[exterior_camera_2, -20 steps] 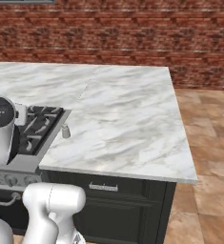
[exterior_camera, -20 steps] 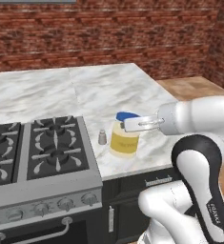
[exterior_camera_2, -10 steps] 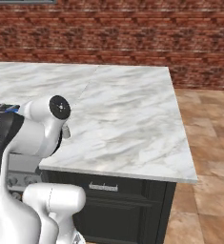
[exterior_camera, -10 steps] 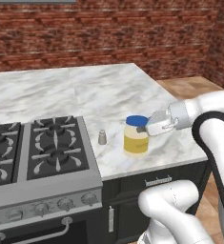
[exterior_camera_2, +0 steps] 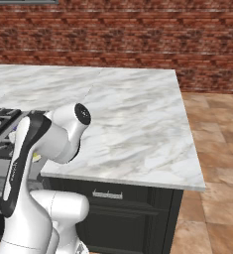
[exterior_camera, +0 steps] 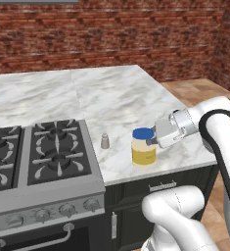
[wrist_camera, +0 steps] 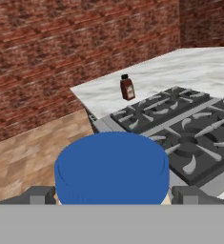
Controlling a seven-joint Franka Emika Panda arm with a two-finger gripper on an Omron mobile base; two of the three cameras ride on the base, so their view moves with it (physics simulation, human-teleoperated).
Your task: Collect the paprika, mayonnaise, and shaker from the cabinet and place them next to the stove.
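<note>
At the counter right of the stove: we find the mayonnaise (exterior_camera: 144,152) held upright in the air by the marble counter (exterior_camera: 116,93), near its front edge.
Mayonnaise detail: we see a pale-yellow jar with a blue lid; in the hand view the lid (wrist_camera: 112,167) sits large and close, between the two finger tips.
Gripper (exterior_camera: 154,140): we read the jaws as closed on the jar, one finger tip (wrist_camera: 39,195) on each side of the lid; the mayonnaise is gripped. In the left base view the hand lies level, at the jar's right, at lid height.
Shaker (exterior_camera: 105,141): we see it upright on the counter, between the stove edge and the mayonnaise, just beside the stove and apart from the jar.
Paprika (wrist_camera: 127,87): in the hand view we see it upright on the counter beyond the far side of the stove, well apart from the jar.
Stove (exterior_camera: 38,162): we note black grates, a row of front knobs and an oven handle.
Arm (exterior_camera_2: 43,144): in the right base view we see its elbow bent over the counter's front edge.
Background: we see a brick wall (exterior_camera: 102,34) behind the counter.
</note>
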